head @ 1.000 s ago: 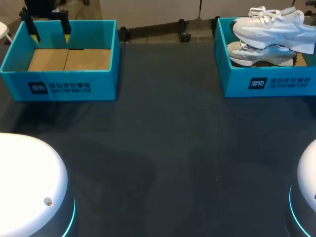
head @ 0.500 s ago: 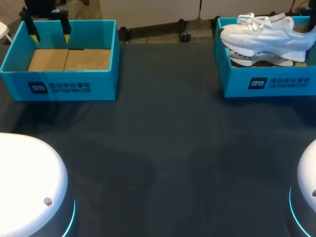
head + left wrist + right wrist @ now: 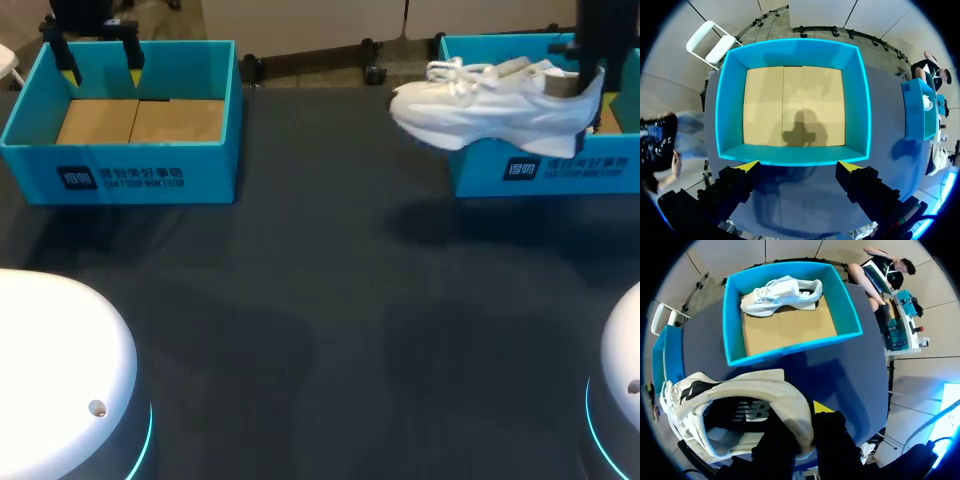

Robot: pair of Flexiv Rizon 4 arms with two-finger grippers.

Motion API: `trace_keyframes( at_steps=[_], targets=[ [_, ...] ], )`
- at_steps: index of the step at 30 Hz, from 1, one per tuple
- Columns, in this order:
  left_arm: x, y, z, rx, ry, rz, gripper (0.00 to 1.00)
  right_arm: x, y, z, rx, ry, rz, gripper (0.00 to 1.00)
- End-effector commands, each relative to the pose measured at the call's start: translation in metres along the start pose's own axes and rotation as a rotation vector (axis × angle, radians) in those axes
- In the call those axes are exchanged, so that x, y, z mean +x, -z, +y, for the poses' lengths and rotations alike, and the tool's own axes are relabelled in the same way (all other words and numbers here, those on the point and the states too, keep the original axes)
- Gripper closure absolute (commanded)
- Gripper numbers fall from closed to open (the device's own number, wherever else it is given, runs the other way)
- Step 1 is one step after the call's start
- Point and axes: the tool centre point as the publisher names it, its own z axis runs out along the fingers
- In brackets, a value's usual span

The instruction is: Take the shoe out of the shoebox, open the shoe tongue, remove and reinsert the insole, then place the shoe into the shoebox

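Note:
A white shoe hangs in the air, toe to the left, past the left wall of the right blue shoebox. My right gripper is shut on its heel collar. In the right wrist view one finger is inside the shoe and the other outside the heel, at my right gripper. A second white shoe lies in the right shoebox ahead of it. My left gripper stands open over the back wall of the left shoebox. Nothing is between the fingers of my left gripper.
The left shoebox holds only its cardboard floor. The dark tabletop stretches between the two boxes and toward the front. Two white robot bases sit at the front corners.
My right gripper has lifted the white shoe up out of the right shoebox and carried it left, so its toe now sticks out past the box's left wall. The left arm has kept still.

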Motion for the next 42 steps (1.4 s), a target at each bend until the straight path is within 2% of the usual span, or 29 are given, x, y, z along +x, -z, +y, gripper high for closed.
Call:
trace_keyframes(
  at_steps=[1,8,12,13,15,27,37,42],
  targets=[
    [0.0,0.0,0.0,0.0,0.0,0.0,0.0,0.018,0.006,-0.027,-0.07,-0.012,-0.011,1.0],
    [0.0,0.0,0.0,0.0,0.0,0.0,0.0,0.05,0.014,-0.07,-0.092,-0.01,-0.015,1.0],
    [0.0,0.0,0.0,0.0,0.0,0.0,0.0,0.065,0.018,-0.102,-0.099,-0.013,-0.023,1.0],
    [0.0,0.0,0.0,0.0,0.0,0.0,0.0,0.065,0.018,-0.102,-0.099,-0.013,-0.023,1.0],
    [0.0,0.0,0.0,0.0,0.0,0.0,0.0,0.072,0.02,-0.121,-0.101,-0.014,-0.027,1.0],
    [0.0,0.0,0.0,0.0,0.0,0.0,0.0,0.109,0.027,-0.192,-0.1,-0.037,-0.023,1.0],
    [0.0,0.0,0.0,0.0,0.0,0.0,0.0,0.132,0.029,-0.238,-0.097,-0.001,-0.04,1.0],
    [0.0,0.0,0.0,0.0,0.0,0.0,0.0,0.136,0.027,-0.246,-0.087,0.007,-0.04,1.0]
  ],
)
